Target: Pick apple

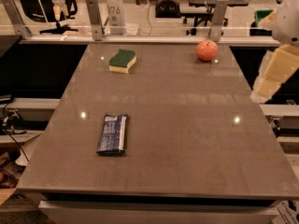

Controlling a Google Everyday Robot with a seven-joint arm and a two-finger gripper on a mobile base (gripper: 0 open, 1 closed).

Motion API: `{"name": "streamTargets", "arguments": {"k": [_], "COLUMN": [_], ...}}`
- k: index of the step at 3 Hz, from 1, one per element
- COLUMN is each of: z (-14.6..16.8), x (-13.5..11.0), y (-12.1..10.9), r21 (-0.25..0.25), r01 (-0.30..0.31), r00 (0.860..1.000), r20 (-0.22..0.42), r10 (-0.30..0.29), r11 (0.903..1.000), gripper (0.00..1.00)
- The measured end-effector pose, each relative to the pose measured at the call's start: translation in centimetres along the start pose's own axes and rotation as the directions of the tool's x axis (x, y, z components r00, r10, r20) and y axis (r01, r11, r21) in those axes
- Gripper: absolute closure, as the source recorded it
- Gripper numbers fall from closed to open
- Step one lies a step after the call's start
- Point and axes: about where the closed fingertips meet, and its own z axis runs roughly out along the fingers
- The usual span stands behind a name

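The brown counter [187, 139] has wide open room across its middle and near edge. One apple [206, 50] sits near the far right corner. One sponge [123, 60] lies toward the far left, and one wrapped bar [112, 133] lies nearer the left edge. The gripper [271, 78] hangs beyond the right edge, apart from the apple. It is fully open and has hold of nothing.

My 1 arm [288, 17] showed at the far right edge of the camera view, in the upper half, with only part of it inside the frame. Its top section was white and rounded, cut off by the edge. Below it my gripper [267, 85] hung as pale yellow, blocky segments slanting down and to the left. Its lowest tip ended near mid-height of the view, raised and off to the right side.
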Motion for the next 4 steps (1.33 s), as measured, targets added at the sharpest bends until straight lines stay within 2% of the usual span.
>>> {"name": "streamTargets", "arguments": {"k": [1,2,4], "z": [2.0,4.5,9.7], "x": [-0.3,-0.5,-1.3], "y": [-3.4,-7.3,-13.6], "r21": [0.029,0.053,0.096], "r01": [-0.016,-0.057,-0.163], "r00": [0.998,0.992,0.968], "r20": [0.06,0.118,0.208], "r10": [0.014,0.05,0.14], "r11": [0.9995,0.997,0.982], "gripper": [0.0,0.0,0.0]}}
